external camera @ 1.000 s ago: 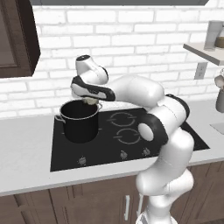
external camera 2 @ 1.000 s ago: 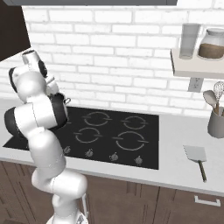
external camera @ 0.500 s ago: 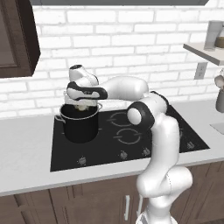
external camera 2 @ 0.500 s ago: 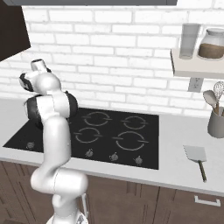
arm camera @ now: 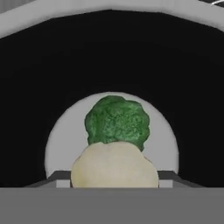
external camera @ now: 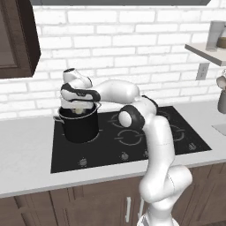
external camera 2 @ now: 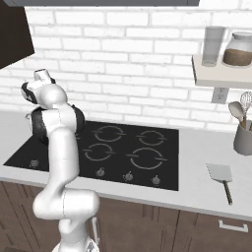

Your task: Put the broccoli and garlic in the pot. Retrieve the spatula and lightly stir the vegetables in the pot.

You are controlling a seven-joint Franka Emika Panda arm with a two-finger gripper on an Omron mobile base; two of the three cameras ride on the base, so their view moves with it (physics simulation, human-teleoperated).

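Garlic (arm camera: 114, 165) clamped in the gripper (external camera: 78, 110), poised over the upright pot (external camera: 80, 126), broccoli (arm camera: 117, 120) on its floor. The arm has swung further over the pot since before.

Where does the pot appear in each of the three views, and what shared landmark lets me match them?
Left base view: the pot stands at centre left, on the cooktop.
Right base view: pot at far left, mostly behind the arm.
Hand view: its black wall rings the broccoli.
Shared landmark: the pot's metal rim.
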